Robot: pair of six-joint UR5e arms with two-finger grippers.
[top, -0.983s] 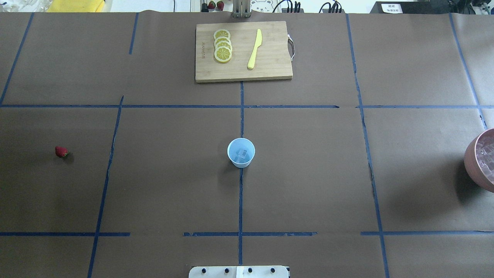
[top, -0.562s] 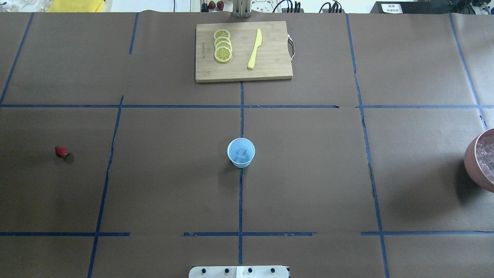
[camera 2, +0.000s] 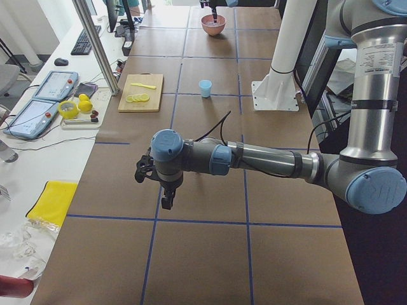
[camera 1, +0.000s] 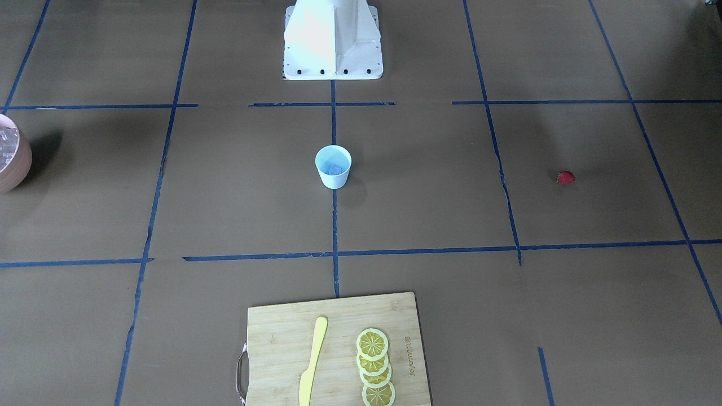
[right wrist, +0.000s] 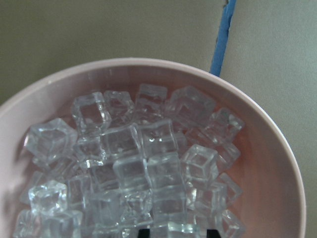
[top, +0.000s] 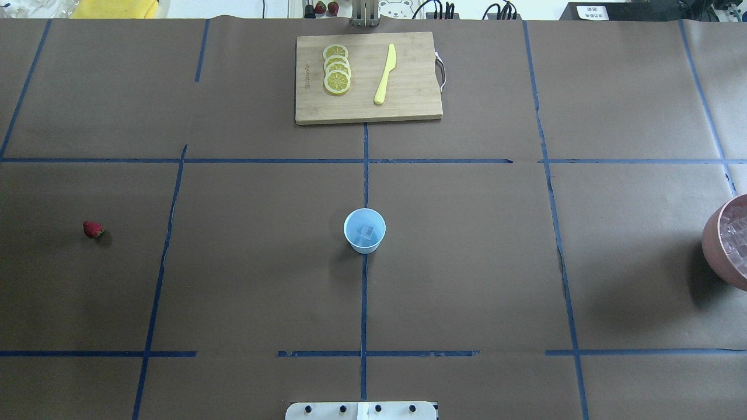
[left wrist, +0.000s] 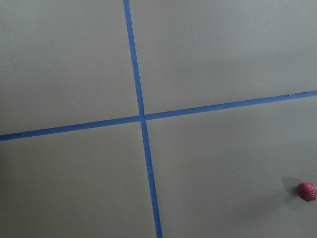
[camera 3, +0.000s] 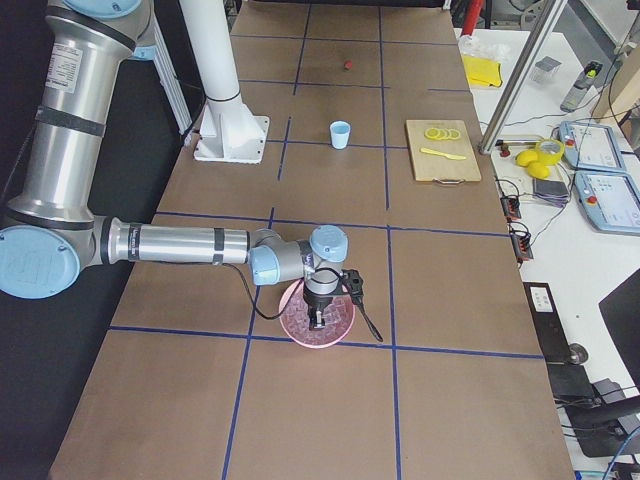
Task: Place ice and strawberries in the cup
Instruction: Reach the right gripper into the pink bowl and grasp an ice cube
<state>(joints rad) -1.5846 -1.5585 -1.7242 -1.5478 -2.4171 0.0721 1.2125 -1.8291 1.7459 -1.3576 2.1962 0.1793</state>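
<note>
The cup [top: 363, 247], holding an ice cube [top: 366, 233], stands at the middle of the bench [top: 467, 262] with the strawberry [top: 92, 228] at its 9 o'clock, while the right gripper [camera 3: 318, 320], fingers seemingly parted, hangs over the ice-filled pink bowl [top: 709, 233] at 3 o'clock; the left gripper [camera 2: 165, 202] hangs above the bench near the strawberry.

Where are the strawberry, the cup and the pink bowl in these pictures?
strawberry [top: 92, 228]: overhead exterior view, middle of its red body.
cup [top: 365, 248]: overhead exterior view, outer wall below the rim.
pink bowl [top: 712, 244]: overhead exterior view, bare outer wall.

Robotics lab: teach pendants [camera 2: 56, 85], tape-gridded table [top: 467, 262].
</note>
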